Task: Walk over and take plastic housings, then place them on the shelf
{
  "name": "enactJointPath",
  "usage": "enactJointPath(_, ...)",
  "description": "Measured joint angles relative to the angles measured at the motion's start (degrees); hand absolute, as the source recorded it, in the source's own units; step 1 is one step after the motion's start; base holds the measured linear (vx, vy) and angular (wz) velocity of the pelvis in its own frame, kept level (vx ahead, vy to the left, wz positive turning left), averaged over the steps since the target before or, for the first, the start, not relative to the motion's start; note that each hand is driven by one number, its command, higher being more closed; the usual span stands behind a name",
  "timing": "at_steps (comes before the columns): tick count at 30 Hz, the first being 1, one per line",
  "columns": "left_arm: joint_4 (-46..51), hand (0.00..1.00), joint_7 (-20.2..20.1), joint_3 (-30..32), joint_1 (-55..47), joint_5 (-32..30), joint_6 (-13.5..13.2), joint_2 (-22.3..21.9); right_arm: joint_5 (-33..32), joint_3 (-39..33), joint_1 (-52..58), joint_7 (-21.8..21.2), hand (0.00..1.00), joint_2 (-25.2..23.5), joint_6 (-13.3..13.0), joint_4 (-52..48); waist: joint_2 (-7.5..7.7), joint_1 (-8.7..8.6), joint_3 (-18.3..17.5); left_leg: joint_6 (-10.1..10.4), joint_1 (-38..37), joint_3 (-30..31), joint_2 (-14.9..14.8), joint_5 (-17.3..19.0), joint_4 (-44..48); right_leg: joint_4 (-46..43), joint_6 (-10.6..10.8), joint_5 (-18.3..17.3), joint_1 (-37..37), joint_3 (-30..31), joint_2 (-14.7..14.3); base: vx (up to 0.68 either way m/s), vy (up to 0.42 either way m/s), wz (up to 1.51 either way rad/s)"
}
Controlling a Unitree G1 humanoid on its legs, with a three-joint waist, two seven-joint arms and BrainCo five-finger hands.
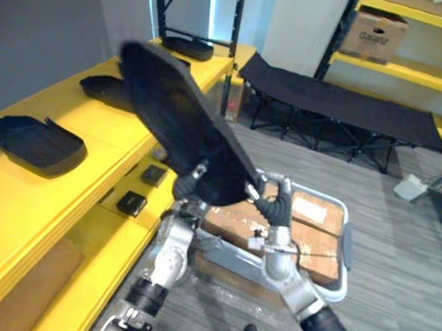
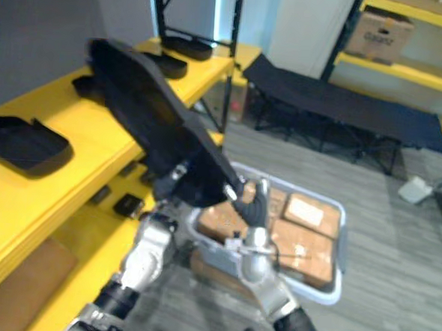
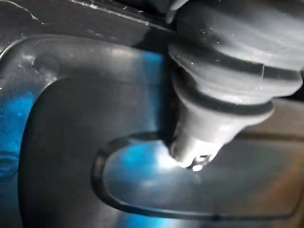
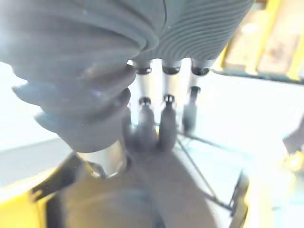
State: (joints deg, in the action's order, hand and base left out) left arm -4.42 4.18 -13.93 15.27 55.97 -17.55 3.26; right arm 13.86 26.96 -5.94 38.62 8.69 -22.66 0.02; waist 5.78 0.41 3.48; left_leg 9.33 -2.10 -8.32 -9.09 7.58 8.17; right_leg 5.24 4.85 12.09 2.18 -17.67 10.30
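Plastic housing (image 1: 177, 118) held up high and tilted, far end over the yellow shelf (image 1: 105, 155), near end low. Right hand (image 1: 276, 206) opening at its near rim. Left hand (image 1: 190, 185) tucked under beside it, grip hidden, cannot tell. More housings (image 1: 35, 143) flat on the shelf, left. Grey bin (image 1: 346, 244) low on the right, open floor (image 1: 403, 259) past it.

- Both eye views look down from the head, sharing the yellow shelf (image 1: 102, 143) and the raised black housing (image 1: 179, 118).
- Each wrist view sits very close against that housing.
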Motion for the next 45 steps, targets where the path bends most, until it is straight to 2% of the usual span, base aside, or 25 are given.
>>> enactJointPath(4, 2.75, 1.0, 2.56, 5.61, -2.76, -7.75, -3.58, -1.56, -9.5, -6.46, 2.85, -9.1, 0.0, -0.29, -0.09, -9.49, -0.62, -0.87, -0.41, 0.08, -1.1, -0.97, -0.04, 0.28, -0.12, 0.0, -0.14, -0.19, -0.14, 0.73, -0.15, -0.01, 0.009, -0.13)
enactJointPath(8, 2.65, 1.0, 9.15, 9.97, -8.2, -21.91, -3.6, -1.22, -22.73, -11.42, 4.08, -19.74, 0.0, 1.0, -2.21, -15.51, -1.93, -1.31, -0.84, 0.11, -1.88, -2.11, -0.32, 0.36, -0.64, 0.0, -0.06, -0.35, -0.12, 0.74, -0.36, 0.0, 0.004, -0.14)
enactJointPath(12, 2.88, 1.0, 13.24, 14.07, -11.74, -34.04, -3.52, -1.33, -30.39, -18.3, 7.17, -25.87, 0.0, 1.45, -3.6, -19.7, -3.37, -1.25, -1.69, 0.2, -1.92, -2.66, -0.36, 0.44, -1.0, -0.01, -0.09, -0.34, 0.26, 0.99, -0.42, 0.01, 0.01, -0.03)
enactJointPath(14, 3.65, 1.0, 13.88, 16.45, -13.04, -36.62, -3.56, -1.33, -34.04, -21.42, 8.62, -27.55, 0.0, 1.37, -3.62, -20.19, -3.83, -1.26, -2.01, 0.21, -1.94, -3.34, -0.38, 0.54, -1.15, -0.02, -0.17, -0.24, 0.75, 1.67, -0.52, 0.02, 0.021, -0.14)
enactJointPath(16, 3.8, 1.0, 15.05, 18.45, -13.95, -38.82, -3.57, -1.33, -36.75, -25.09, 11.84, -28.14, 0.0, 0.68, -2.74, -19.91, -4.29, -1.35, -2.24, 0.18, -1.98, -3.44, -0.38, 0.63, -1.27, -0.01, -0.13, -0.23, 0.82, 1.8, -0.56, 0.02, 0.021, -0.07)
enactJointPath(18, 5.82, 1.0, 16.4, 19.87, -16.6, -41.35, -3.58, -1.45, -40.12, -28.11, 17.3, -28.65, 0.0, -0.81, 2.73, -17.73, -4.57, -1.58, -2.41, 0.15, -2.06, -3.67, -0.38, 0.67, -1.61, -0.01, -0.02, -0.3, 1.04, 1.96, -0.59, 0.01, 0.012, -0.02)
enactJointPath(19, 6.82, 1.0, 16.69, 19.9, -17.45, -41.47, -3.58, -1.45, -40.62, -28.45, 18.53, -28.57, 0.0, -1.17, 4.39, -16.18, -4.56, -1.66, -2.42, 0.12, -2.0, -3.76, -0.38, 0.69, -1.65, -0.01, -0.01, -0.31, 1.17, 2.03, -0.6, 0.02, 0.023, -0.08)
enactJointPath(20, 9.04, 1.0, 17.22, 19.95, -19.29, -42.44, -3.58, -1.56, -42.53, -29.13, 20.73, -28.59, 0.0, -2.22, 7.6, -12.43, -4.55, -1.7, -2.42, 0.07, -1.88, -4.07, -0.37, 0.75, -1.68, -0.01, -0.01, -0.31, 1.47, 2.27, -0.61, 0.01, 0.02, -0.1)
enactJointPath(21, 11.16, 1.0, 17.79, 19.81, -21.25, -43.19, -3.57, -1.6, -45.08, -29.67, 22.86, -29.2, 0.0, -3.44, 9.13, -8.77, -4.71, -1.63, -2.32, 0.07, -1.89, -4.35, -0.36, 0.86, -1.69, -0.01, 0.01, -0.31, 1.64, 2.48, -0.6, 0.01, 0.021, -0.09)
enactJointPath(25, 14.65, 1.0, 18.93, 20.16, -25.08, -43.49, -3.58, -1.66, -47.44, -30.36, 26.53, -33.08, 0.0, -5.43, 10.07, -7.16, -5.77, -1.64, -1.66, 0.03, -1.77, -4.38, -0.27, 0.99, -1.7, 0.0, 0.11, -0.37, 1.62, 2.44, -0.51, 0.0, 0.009, 0.0)
enactJointPath(30, 17.49, 1.0, 20.83, 21.31, -26.97, -46.9, -3.53, -1.9, -47.3, -26.83, 22.62, -37.72, 0.0, -5.11, 9.82, -6.21, -5.72, -0.79, -1.59, -0.47, -0.31, -1.13, -0.15, 1.23, -1.58, 0.0, 0.62, -1.2, 0.31, -0.8, -0.01, -0.02, 0.01, 0.33)
enactJointPath(32, 20.11, 1.0, 22.21, 23.04, -27.16, -48.88, -3.41, -1.88, -45.88, -22.55, 18.97, -38.77, 0.0, -4.53, 9.71, -3.67, -5.78, 0.67, -1.55, -0.53, 0.52, 1.35, 0.12, 0.88, -1.63, 0.0, 0.88, -1.64, -0.59, -3.11, 0.38, 0.01, 0.011, 0.64)
enactJointPath(35, 24.26, 1.0, 22.96, 27.37, -27.66, -50.39, -3.19, -1.87, -41.51, -15.94, 12.75, -38.8, 0.0, -3.26, 9.72, 0.66, -5.99, 3.82, -1.47, -0.38, 1.65, 6.4, 0.68, 0.13, -1.46, -0.02, 1.55, -1.88, -2.91, -8.27, 1.09, 0.04, 0.028, 0.8)
enactJointPath(36, 25.41, 1.0, 23.3, 29.63, -28.21, -50.35, -3.19, -1.87, -39.78, -14.25, 10.74, -38.67, 0.0, -3.16, 9.86, 1.87, -6.03, 5.34, -1.44, -0.33, 2.21, 8.49, 0.89, -0.12, -1.34, -0.07, 1.84, -2.07, -4.01, -10.63, 1.25, 0.06, 0.037, 0.83)
enactJointPath(37, 25.8, 1.0, 23.53, 30.75, -28.54, -50.34, -3.19, -1.94, -39.47, -13.58, 9.92, -38.64, 0.0, -3.16, 9.91, 2.28, -6.02, 5.93, -1.35, -0.34, 2.37, 9.57, 1.01, -0.15, -1.33, -0.21, 1.88, -2.11, -4.52, -11.73, 1.29, 0.07, 0.041, 0.83)
enactJointPath(39, 26.23, 1.0, 24.46, 34.97, -30.69, -50.33, -3.0, -2.53, -37.91, -11.23, 7.62, -38.69, 0.0, -3.13, 10.04, 3.75, -6.08, 8.84, -1.32, -0.4, 3.37, 13.46, 1.78, -0.2, -0.87, -0.52, 2.06, -2.26, -6.66, -16.23, 1.71, 0.06, 0.044, 0.84)
enactJointPath(40, 26.32, 1.0, 24.51, 35.99, -31.41, -50.32, -2.96, -2.89, -37.67, -10.77, 7.21, -38.73, 0.0, -3.16, 10.04, 3.96, -6.09, 9.41, -1.28, -0.42, 3.49, 14.39, 2.01, -0.2, -0.76, -0.52, 2.06, -2.26, -7.26, -17.29, 1.83, 0.04, 0.051, 0.78)
enactJointPath(42, 26.33, 1.0, 24.6, 39.89, -34.44, -50.27, -2.9, -4.41, -37.11, -8.37, 6.36, -38.77, 0.0, -3.26, 10.04, 4.54, -5.47, 12.06, -1.19, -0.87, 3.28, 15.97, 2.88, -0.02, -0.66, -0.52, 2.35, -2.49, -8.78, -19.3, 2.49, 0.02, 0.074, 0.44)
enactJointPath(44, 26.32, 1.0, 24.78, 42.69, -36.84, -50.28, -2.94, -4.63, -35.39, -6.08, 5.4, -38.71, 0.0, -3.5, 10.05, 5.43, -4.64, 13.21, -1.06, -1.18, 3.26, 16.85, 3.6, 0.16, -0.46, -0.53, 3.1, -3.26, -9.62, -20.23, 3.06, 0.02, 0.074, 0.25)
enactJointPath(45, 26.32, 1.0, 24.75, 44.19, -38.02, -50.3, -3.33, -5.26, -32.08, -4.92, 4.84, -38.44, 0.0, -3.45, 10.05, 5.68, -4.13, 13.78, -0.76, -1.36, 3.06, 17.33, 3.81, 0.35, -0.12, -0.53, 3.34, -3.56, -10.29, -20.38, 3.18, 0.0, 0.067, 0.21)
